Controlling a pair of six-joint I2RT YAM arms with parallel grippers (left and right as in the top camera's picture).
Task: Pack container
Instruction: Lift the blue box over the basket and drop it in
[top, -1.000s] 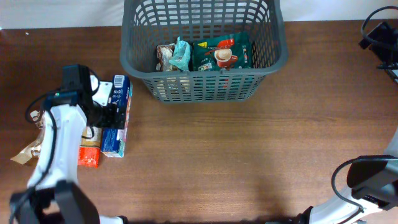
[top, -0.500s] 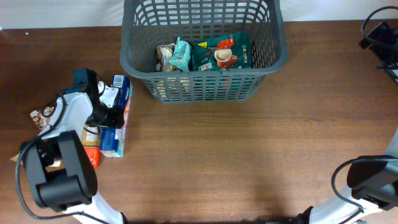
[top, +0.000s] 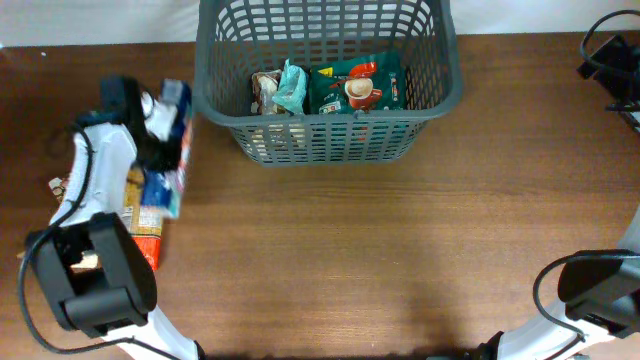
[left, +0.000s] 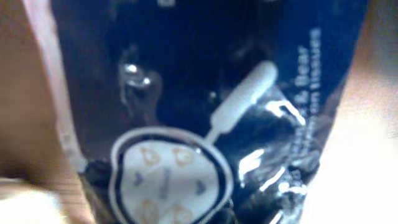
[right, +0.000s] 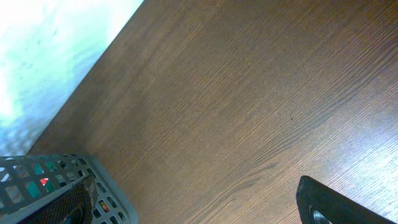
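The container (top: 330, 138), a dark gray lattice basket, stands at the back centre and holds a green pack (top: 356, 86), a teal pack (top: 291, 86) and a brown one (top: 265, 92). Its corner (right: 109, 190) shows low in the right wrist view. My left gripper (top: 157, 150) is shut on a long blue tissue pack (top: 172, 125), held off the table just left of the basket. That pack's dark blue wrapper with a white oval (left: 186, 124) fills the left wrist view. My right gripper (right: 199, 214) stands open over bare wood, with nothing between its fingers.
An orange pack (top: 146, 243) and other small packs (top: 133, 190) lie on the table at the left, under and beside my left arm. The right arm's base (top: 595, 290) sits at the bottom right corner.
My left gripper has shut on the blue pack and carried it up and toward the back, off the pile of packs. The right arm has not moved.
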